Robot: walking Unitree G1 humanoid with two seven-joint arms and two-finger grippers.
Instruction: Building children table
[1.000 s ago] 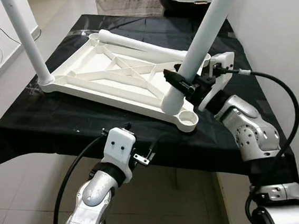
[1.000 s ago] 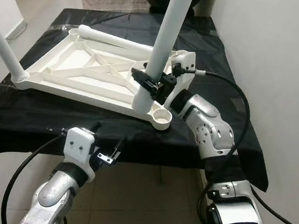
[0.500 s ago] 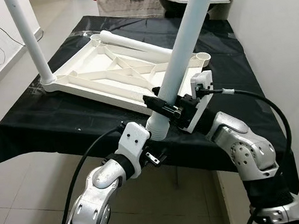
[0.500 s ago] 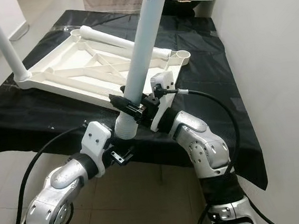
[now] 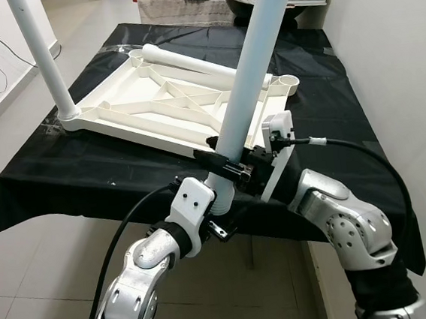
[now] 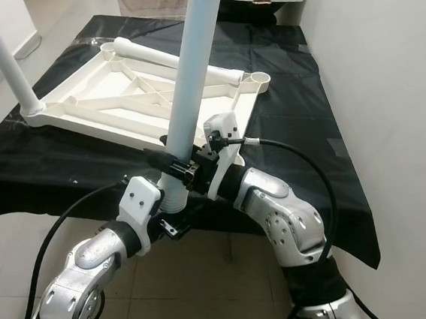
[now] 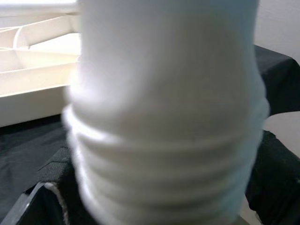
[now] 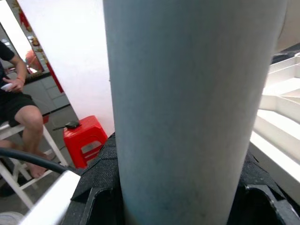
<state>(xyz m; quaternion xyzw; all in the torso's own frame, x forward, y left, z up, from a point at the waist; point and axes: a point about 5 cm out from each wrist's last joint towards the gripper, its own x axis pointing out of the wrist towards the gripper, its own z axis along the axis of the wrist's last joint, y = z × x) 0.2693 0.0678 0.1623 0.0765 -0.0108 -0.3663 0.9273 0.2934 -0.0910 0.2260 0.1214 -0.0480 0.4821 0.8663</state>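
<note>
Approx. a quarter done: one leg point(image 5: 41, 59) stands in the upturned tabletop point(image 5: 155, 108) on the table point(image 5: 64, 181), another lies loose point(image 5: 204, 70), right gripper point(image 5: 229, 165) clamps third leg point(image 5: 253, 65) off the near edge, left gripper point(image 5: 221, 223) at its threaded end, grip can't tell.

A black cloth point(image 5: 86, 172) covers the desk. A red plastic stool point(image 8: 86, 138) stands on the tiled floor point(image 5: 30, 298), near a seated person point(image 8: 18, 108).

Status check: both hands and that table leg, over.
Right hand clamped on the table leg. Left hand at its threaded end. Tabletop upside down on the black cloth, one leg fitted.
</note>
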